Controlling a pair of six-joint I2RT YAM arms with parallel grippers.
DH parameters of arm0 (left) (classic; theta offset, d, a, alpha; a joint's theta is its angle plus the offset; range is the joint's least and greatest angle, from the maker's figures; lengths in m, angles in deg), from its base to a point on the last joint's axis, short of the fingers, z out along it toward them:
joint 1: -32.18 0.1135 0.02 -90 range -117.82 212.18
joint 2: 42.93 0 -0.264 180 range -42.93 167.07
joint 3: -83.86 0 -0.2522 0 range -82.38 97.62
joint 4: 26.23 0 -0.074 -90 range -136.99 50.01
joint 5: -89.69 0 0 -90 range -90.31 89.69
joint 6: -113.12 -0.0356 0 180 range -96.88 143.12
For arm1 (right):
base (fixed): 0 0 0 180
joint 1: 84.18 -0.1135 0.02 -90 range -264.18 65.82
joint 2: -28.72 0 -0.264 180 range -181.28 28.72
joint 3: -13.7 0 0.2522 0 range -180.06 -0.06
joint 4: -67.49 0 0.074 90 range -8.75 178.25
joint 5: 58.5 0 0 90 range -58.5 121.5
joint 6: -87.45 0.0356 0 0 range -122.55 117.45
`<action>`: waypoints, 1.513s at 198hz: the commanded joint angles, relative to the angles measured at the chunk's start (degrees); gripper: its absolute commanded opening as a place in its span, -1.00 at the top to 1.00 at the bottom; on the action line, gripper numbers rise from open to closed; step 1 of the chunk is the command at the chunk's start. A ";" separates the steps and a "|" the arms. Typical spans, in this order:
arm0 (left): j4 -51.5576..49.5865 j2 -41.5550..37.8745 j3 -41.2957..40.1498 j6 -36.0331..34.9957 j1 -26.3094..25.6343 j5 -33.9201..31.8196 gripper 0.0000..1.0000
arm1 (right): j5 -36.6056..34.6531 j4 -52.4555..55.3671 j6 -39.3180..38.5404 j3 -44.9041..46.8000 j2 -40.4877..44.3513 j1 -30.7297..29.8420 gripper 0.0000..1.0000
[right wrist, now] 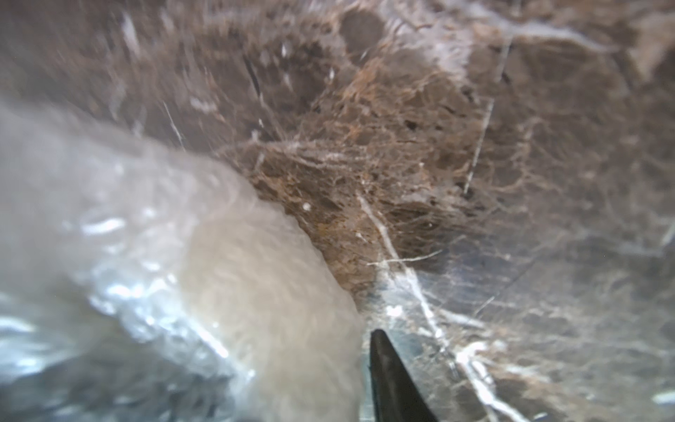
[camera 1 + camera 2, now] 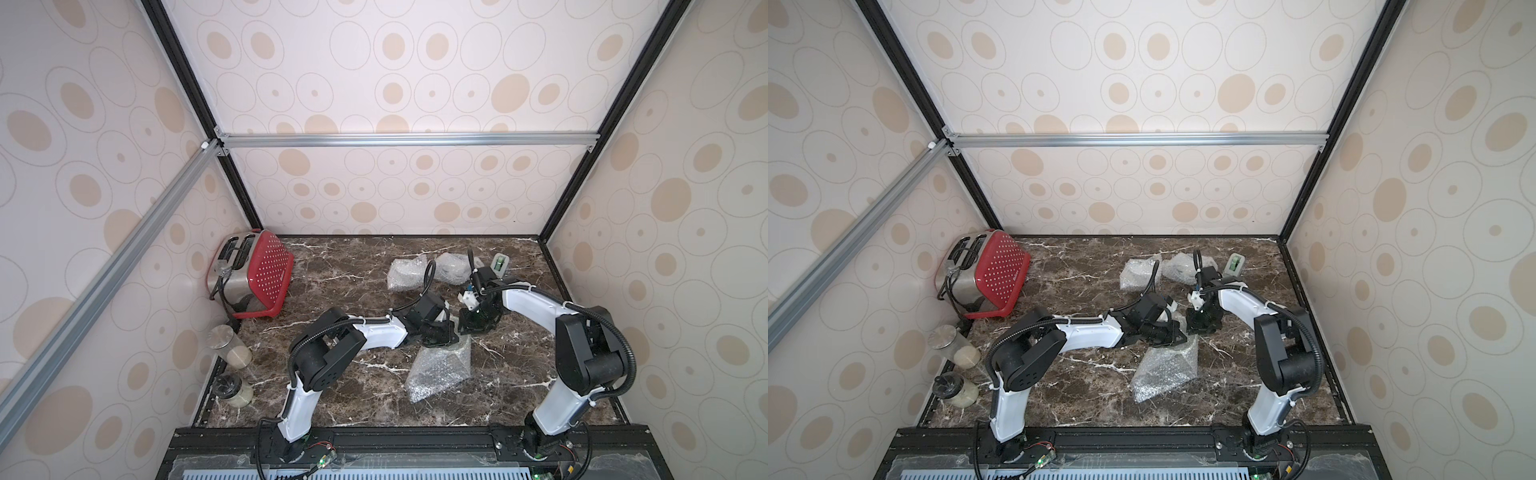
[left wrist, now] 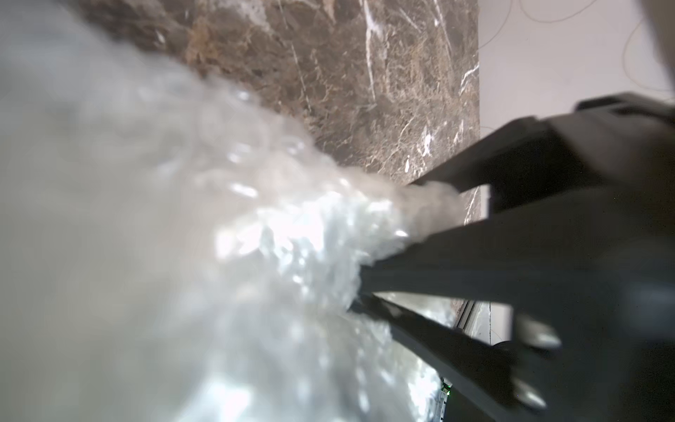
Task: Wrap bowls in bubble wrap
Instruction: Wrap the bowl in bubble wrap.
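A loose sheet of bubble wrap (image 2: 439,369) (image 2: 1165,368) lies mid-table, tented up at its far end. My left gripper (image 2: 451,334) is shut on that raised end, and in the left wrist view its jaws show against the wrap (image 3: 219,255). My right gripper (image 2: 466,328) meets the same end from the right and stands open. One dark finger (image 1: 389,376) sits just beside the wrap (image 1: 128,255). A blurred cream rounded shape (image 1: 274,292) shows through the film; I cannot tell if it is a bowl. Two cloudy wrapped bundles (image 2: 405,272) (image 2: 455,266) rest at the back.
A steel toaster (image 2: 235,270) with a red perforated side leans in the back left corner. Two glass jars (image 2: 230,347) (image 2: 232,388) lie along the left wall. A small white and green item (image 2: 500,264) stands at the back right. Patterned walls close three sides.
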 commanded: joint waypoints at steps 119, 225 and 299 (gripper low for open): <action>-9.16 0.95 2.44 -3.72 0.62 0.38 0.95 | 10.42 -0.90 -2.75 1.19 6.40 2.93 -0.34; -8.85 0.34 2.14 -3.63 0.62 0.36 0.95 | 6.64 -0.35 -3.34 -0.86 -0.59 -0.45 -0.36; -9.20 -1.82 0.78 -3.71 0.79 -0.19 0.95 | 2.31 -3.32 -1.39 -0.31 -4.69 -0.55 0.19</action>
